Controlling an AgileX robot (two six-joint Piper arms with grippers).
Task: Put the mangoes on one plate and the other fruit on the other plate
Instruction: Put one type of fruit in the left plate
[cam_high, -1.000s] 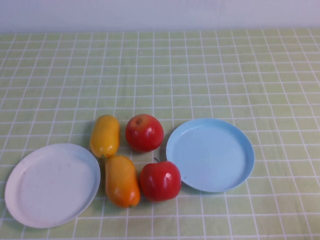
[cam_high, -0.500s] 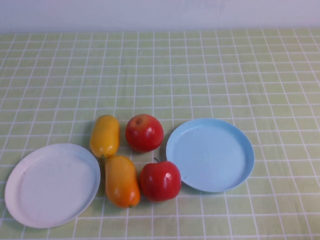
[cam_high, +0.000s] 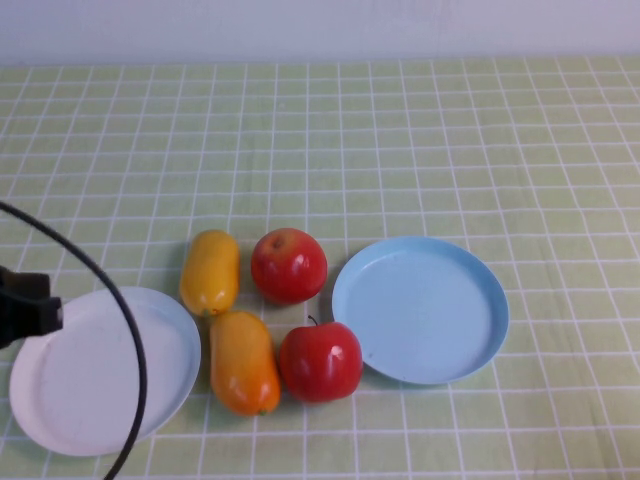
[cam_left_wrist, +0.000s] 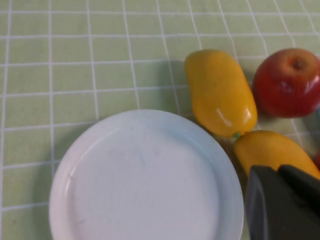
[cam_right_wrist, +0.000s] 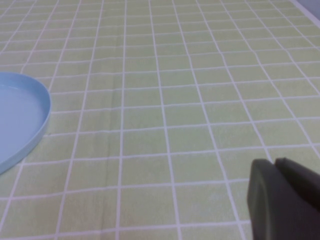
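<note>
Your left arm has just come into view over the white plate; the left gripper is closed and empty. The two mangoes and two apples lie untouched between the plates. Blue plate is bare. Your right gripper hangs closed, empty, beyond it. Sorting is starting.

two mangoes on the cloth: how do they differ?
Colour: the far mango is yellower; the near mango is deeper orange.
Place: the far mango lies beside the far apple; the near mango lies beside the near apple, which has a dark stem.
Plate: the near mango sits closer to the white plate rim than the far mango.
Shared: both are oblong, smooth, lying on the cloth, on neither plate.
</note>
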